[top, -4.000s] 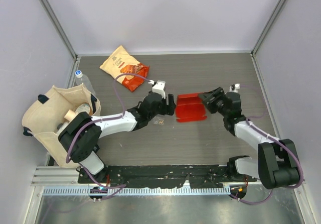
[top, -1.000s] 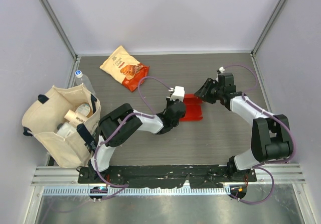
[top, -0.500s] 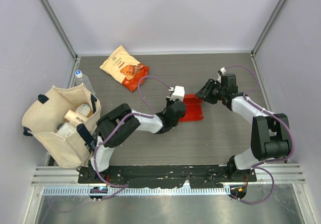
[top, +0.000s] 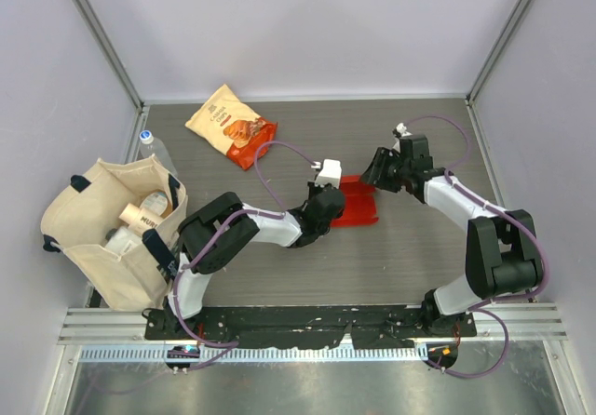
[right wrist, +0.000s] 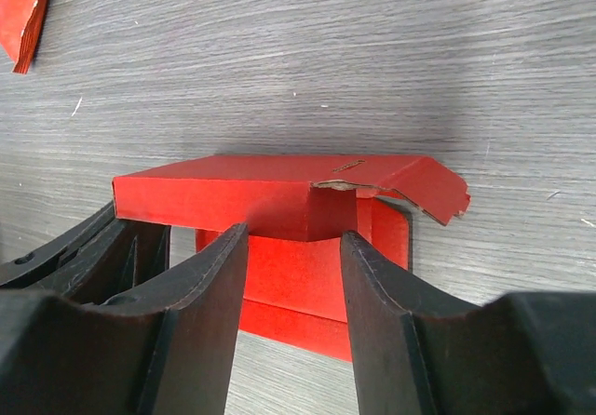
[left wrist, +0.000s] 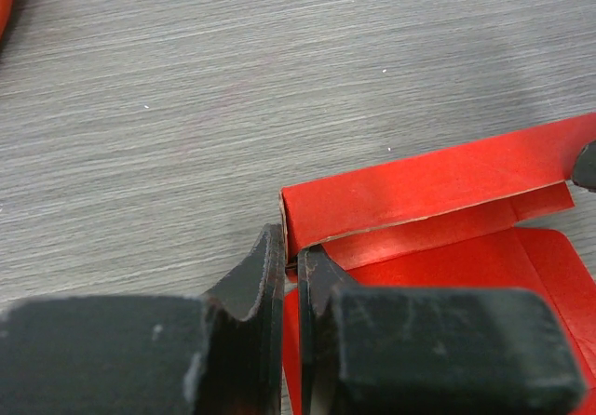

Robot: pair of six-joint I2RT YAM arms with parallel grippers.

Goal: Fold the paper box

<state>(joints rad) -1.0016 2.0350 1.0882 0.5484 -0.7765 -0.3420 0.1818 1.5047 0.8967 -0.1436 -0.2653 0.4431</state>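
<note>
The paper box [top: 358, 207] is a small bright red cardboard piece lying mid-table, one long wall folded upright. My left gripper [top: 331, 203] sits at its left end. In the left wrist view the left gripper [left wrist: 291, 259] is shut on the corner of the box [left wrist: 438, 178], just below the raised wall. My right gripper [top: 372, 179] is at the box's far right corner. In the right wrist view the right gripper [right wrist: 293, 240] is open, its fingers [right wrist: 219, 275] either side of a short upright flap of the box [right wrist: 233, 192], with gaps on both sides.
An orange-and-cream snack bag [top: 231, 125] lies at the back left. A cream tote bag [top: 98, 234] holding items stands at the left edge, with a plastic bottle [top: 149, 145] behind it. Grey walls close in the table on three sides.
Since four seconds ago the left gripper has come onto the box's left end and the box looks narrower. Over the last second the right gripper shifted slightly left toward the box.
</note>
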